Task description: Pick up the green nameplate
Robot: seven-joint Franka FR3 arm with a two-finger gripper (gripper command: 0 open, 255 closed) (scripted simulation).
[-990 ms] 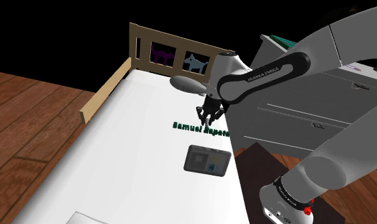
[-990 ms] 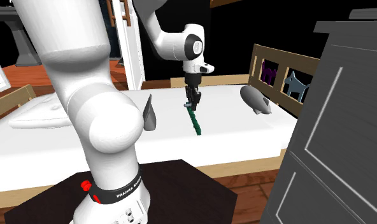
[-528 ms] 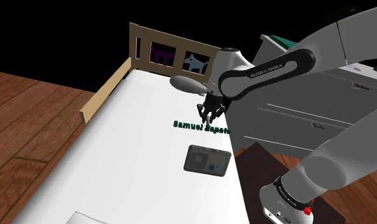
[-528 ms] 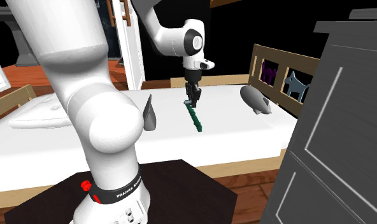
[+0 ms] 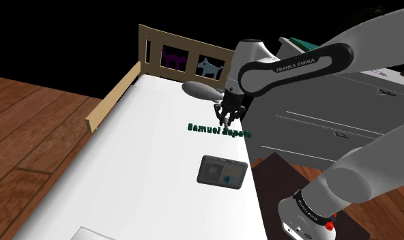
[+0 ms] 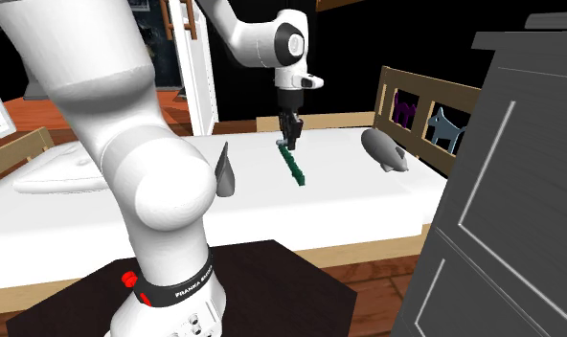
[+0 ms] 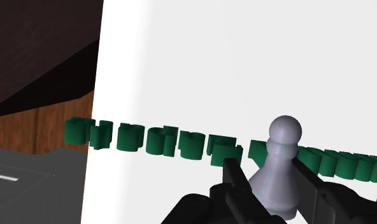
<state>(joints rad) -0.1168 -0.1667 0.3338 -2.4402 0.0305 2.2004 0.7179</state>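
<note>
Item: green nameplate [image 5: 204, 127], clenched in the black gripper [image 5: 227, 122], seemingly raised just above the bed [image 5: 146, 157]. Grasp done; lifting higher remains.

The dark green nameplate [image 5: 203, 127] is a long row of raised letters. The claw [image 5: 228, 123] grips its middle over the white bed [image 5: 149, 160].

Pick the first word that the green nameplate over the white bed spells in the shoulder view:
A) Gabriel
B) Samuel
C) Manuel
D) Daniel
B: the green nameplate begins with the letters Samuel, which stand clear against the white bed.
</note>
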